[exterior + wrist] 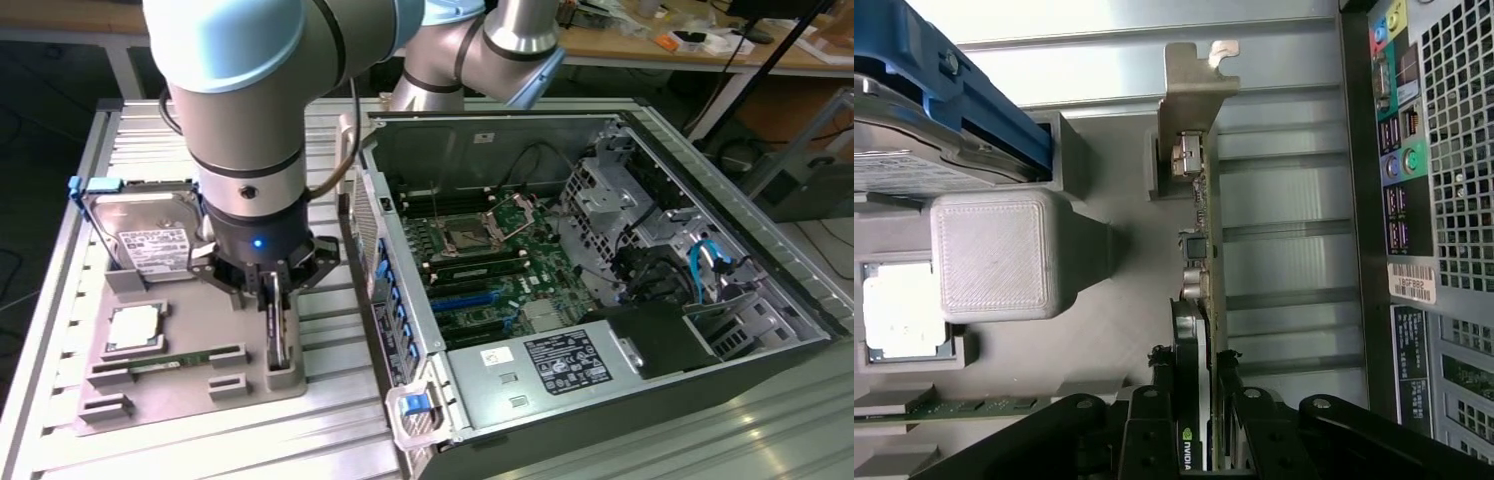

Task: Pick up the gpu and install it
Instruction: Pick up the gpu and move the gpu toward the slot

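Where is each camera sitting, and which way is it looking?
Exterior view: off the arm, above, looking down at tray and open case; the arm shows.
Wrist view: on the wrist, looking along the jaws at the gpu; black jaws grip it.
Shared: gpu, tray, case.

gpu (1202,260) bracket (1189,95) bare metal, tray (167,395) matt plastic

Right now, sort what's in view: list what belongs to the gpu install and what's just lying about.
Job: gpu, standing on edge in the grey holder; gripper closed on it; open computer case.
Lying about: hard drive, processor chip, memory stick, all in the same holder.
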